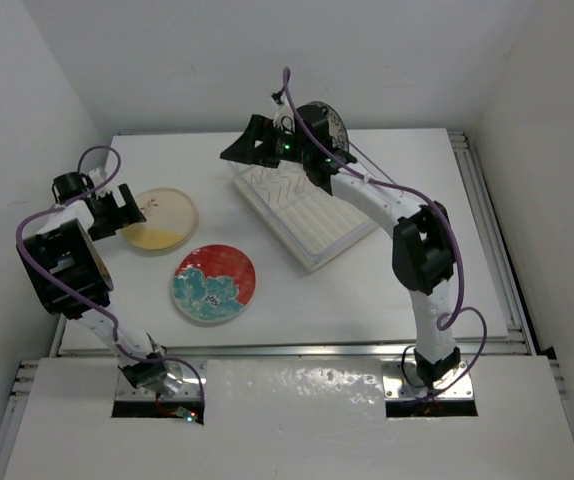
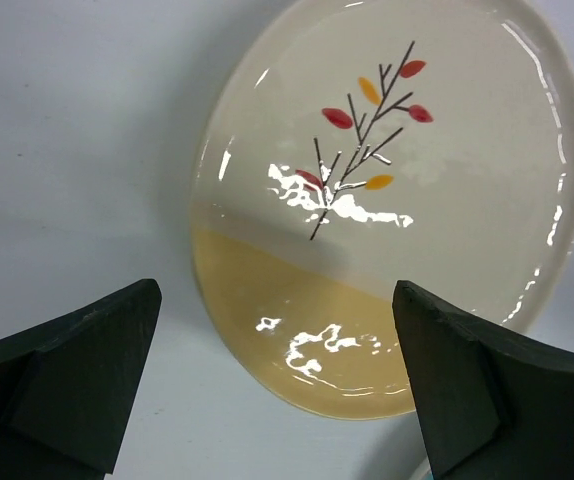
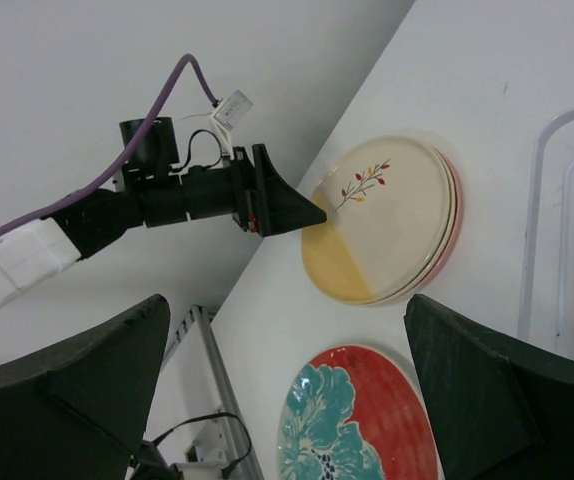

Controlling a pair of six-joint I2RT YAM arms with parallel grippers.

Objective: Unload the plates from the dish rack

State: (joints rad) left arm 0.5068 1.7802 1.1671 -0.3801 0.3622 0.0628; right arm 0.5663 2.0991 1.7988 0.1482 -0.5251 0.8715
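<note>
White table [image 1: 367, 290] carries everything, with both arm bases at its 6 o'clock edge. Nearest of the dishes, the red-and-teal plate [image 1: 214, 285] lies flat on the table at about 8 o'clock from the middle, face up and out of the rack, touching nothing. Beyond it, at about 9 o'clock, sits the stack of cream plates [image 1: 159, 218], also flat on the table; the right wrist view shows a pinkish rim under the upper ones. The top plate [image 2: 387, 190] has a dark twig with red and orange leaves and a yellow band across its near part. The left gripper [image 1: 125, 210] is at the 9 o'clock rim of that stack, its jaws spread wide to either side of the plate's yellow edge and gripping nothing; whether a fingertip touches the rim I cannot tell. The dish rack [image 1: 307, 225] lies slanted from the middle of the table toward 11 o'clock, its ridged white base bare on the near side. The right gripper [image 1: 242, 150] hangs over the rack's far left corner, at about 11 o'clock, jaws wide apart with nothing between them; its fingers [image 3: 87, 400] frame the cream stack and the red-and-teal plate below. Farthest off, at about 12 o'clock, a dark-backed plate [image 1: 335, 122] stands on edge at the rack's far end, partly hidden behind the right arm.
</note>
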